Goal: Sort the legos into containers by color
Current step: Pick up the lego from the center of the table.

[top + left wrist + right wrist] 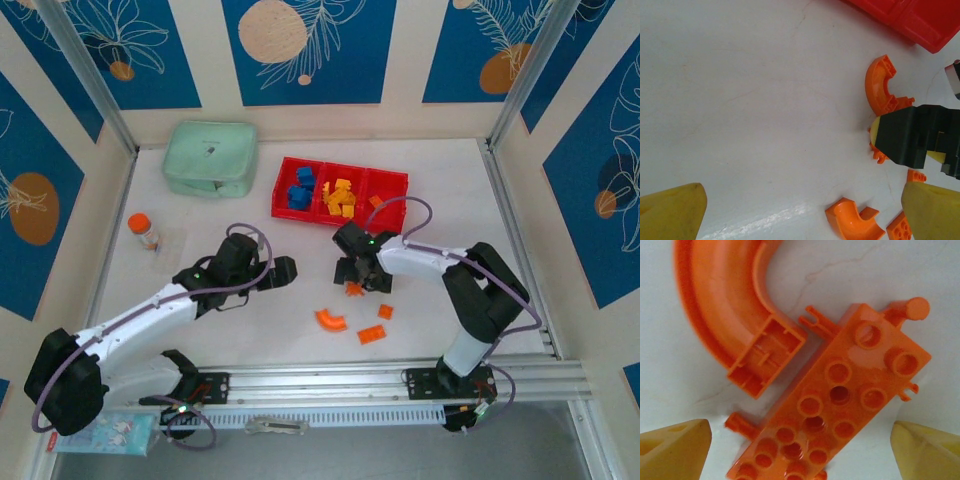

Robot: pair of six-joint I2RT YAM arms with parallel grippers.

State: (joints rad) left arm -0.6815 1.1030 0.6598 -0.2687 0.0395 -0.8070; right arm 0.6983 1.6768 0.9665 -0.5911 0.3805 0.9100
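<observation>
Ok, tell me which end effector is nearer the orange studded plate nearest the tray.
Right. The right end effector is directly over the orange studded plate, jaws open either side of it; the left end effector is off to its left, apart.

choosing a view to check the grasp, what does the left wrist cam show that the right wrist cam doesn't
Left wrist: the red tray's corner, a second arch and the right gripper from outside. Right wrist: the orange plate's studded top between its open fingers. Both: the orange arch beside that plate, on the white table.
</observation>
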